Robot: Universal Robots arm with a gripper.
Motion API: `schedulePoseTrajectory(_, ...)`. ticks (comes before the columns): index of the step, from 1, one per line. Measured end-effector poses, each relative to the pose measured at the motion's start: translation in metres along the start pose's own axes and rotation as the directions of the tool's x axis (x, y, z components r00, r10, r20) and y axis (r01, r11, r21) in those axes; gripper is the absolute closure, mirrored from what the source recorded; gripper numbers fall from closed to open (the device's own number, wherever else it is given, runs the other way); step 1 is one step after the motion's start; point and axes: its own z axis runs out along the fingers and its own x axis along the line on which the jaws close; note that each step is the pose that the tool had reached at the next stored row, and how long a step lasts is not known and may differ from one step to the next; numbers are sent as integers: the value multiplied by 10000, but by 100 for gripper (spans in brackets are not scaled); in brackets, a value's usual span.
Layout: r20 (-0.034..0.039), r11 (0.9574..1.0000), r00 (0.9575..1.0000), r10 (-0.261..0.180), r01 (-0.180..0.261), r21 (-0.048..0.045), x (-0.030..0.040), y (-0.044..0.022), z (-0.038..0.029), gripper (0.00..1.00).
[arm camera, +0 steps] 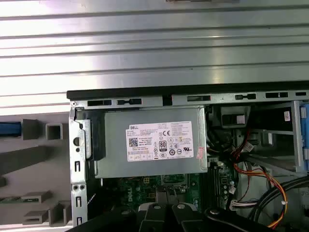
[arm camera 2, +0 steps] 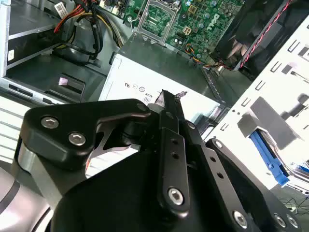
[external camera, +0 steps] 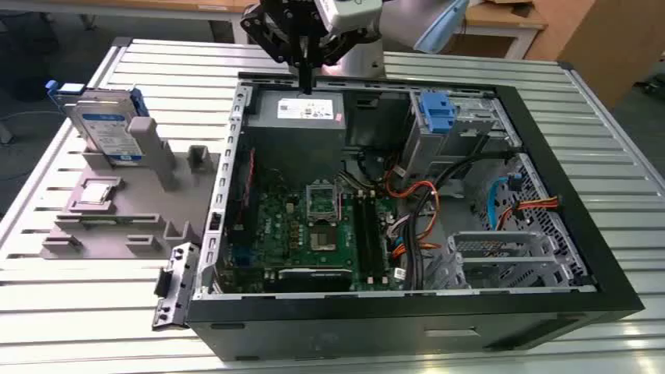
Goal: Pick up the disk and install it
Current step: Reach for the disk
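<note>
A ribbed metal table [external camera: 93, 312] stands on a dark floor [external camera: 21, 70], wooden furniture [external camera: 587, 39] behind it.

The tool [external camera: 305, 84], fingers together, hangs at twelve o'clock of the open computer [external camera: 395, 315]; the disk [external camera: 112, 128] stands upright at ten o'clock.

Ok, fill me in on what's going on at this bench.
A robot arm is working over an open computer case. Its gripper, shut and holding nothing, hangs over the power supply in the case. The disk stands upright in the grey fixture on the exterior view's left, not yet picked up and well apart from the gripper.
</note>
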Motion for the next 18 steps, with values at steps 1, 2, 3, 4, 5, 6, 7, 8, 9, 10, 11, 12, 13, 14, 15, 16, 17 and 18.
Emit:
schedulePoseTrajectory(1,0,10000,10000,0,0,0,0,0,0,90)
schedulePoseTrajectory(2,0,10000,10000,0,0,0,0,0,0,90)
schedulePoseTrajectory(3,0,10000,10000,0,0,0,0,0,0,90)
schedulePoseTrajectory(4,0,10000,10000,-1,1,0,0,0,0,90)
schedulePoseTrajectory(5,0,10000,10000,0,0,0,1,0,0,90)
schedulePoseTrajectory(6,1,10000,10000,0,0,1,3,0,0,90)
schedulePoseTrajectory(7,0,10000,10000,2,-2,1,10,-1,-1,90)
schedulePoseTrajectory(8,0,10000,10000,1,-1,0,16,-1,0,90)
schedulePoseTrajectory(9,0,10000,10000,0,0,0,20,0,0,90)
schedulePoseTrajectory(10,0,10000,10000,0,0,0,22,1,0,90)
schedulePoseTrajectory(11,0,10000,10000,-1,1,1,22,3,-1,90)
schedulePoseTrajectory(12,0,10000,10000,0,0,1,24,6,-1,90)
schedulePoseTrajectory(13,0,10000,10000,0,0,0,29,7,0,90)
schedulePoseTrajectory(14,0,10000,10000,0,0,0,35,7,-1,90)
schedulePoseTrajectory(15,1,10000,10000,0,0,0,41,6,-1,90)
schedulePoseTrajectory(16,0,10000,10000,0,0,0,45,6,-1,90)
schedulePoseTrajectory(17,0,10000,10000,0,0,0,50,6,-1,90)
schedulePoseTrajectory(18,1,10000,10000,0,0,-1,58,5,-1,90)
